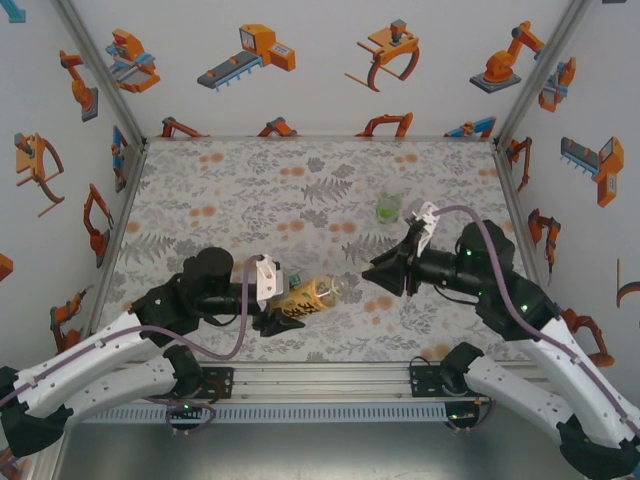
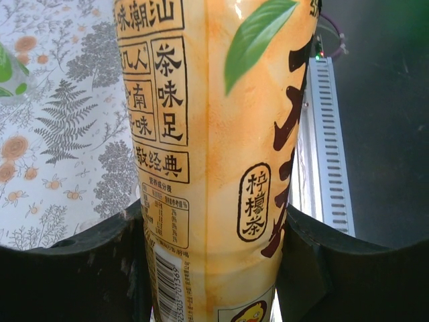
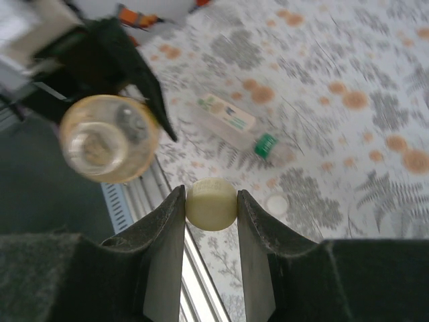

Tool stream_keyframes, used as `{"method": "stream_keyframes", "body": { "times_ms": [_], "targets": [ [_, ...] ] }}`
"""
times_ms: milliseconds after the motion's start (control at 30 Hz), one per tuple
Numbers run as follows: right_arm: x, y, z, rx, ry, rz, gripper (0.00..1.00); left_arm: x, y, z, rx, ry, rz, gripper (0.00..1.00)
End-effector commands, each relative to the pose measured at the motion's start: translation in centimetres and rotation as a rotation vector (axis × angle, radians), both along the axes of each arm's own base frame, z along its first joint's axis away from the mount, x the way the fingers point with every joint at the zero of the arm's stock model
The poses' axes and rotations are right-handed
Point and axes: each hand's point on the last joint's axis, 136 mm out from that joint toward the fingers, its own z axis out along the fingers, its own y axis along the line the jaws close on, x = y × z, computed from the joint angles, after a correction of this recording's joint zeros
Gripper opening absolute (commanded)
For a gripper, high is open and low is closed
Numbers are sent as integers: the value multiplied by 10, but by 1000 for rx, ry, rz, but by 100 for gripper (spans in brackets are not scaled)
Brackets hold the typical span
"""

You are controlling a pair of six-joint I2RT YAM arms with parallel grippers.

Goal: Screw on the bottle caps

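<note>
Foreground: the left gripper is clamped around the amber tea bottle, held nearly horizontal with its open mouth toward the right gripper. The right gripper pinches a cream-white bottle cap between its fingers, near the bottle mouth but apart from it. Beyond, on the floral table, lies a pale-labelled bottle with a green band. Farther back is a small green bottle.
</note>
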Motion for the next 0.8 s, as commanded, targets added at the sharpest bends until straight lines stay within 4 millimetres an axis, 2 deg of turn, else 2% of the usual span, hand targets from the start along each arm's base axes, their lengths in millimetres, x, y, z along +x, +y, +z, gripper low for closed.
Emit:
{"method": "stream_keyframes", "body": {
  "times_ms": [0, 267, 500, 767],
  "targets": [
    [-34, 6, 29, 91, -138, 187, 0, -10, 4, 12, 5, -51, -65, 0],
    [-55, 14, 32, 104, -206, 334, 0, -13, 6, 7, 29, -57, -85, 0],
    [-63, 20, 13, 28, -278, 409, 0, -10, 3, 1, 48, -36, -80, 0],
    [-65, 26, 2, -7, -292, 441, 0, -14, -4, -5, 62, -3, -122, 0]
  ]
}}
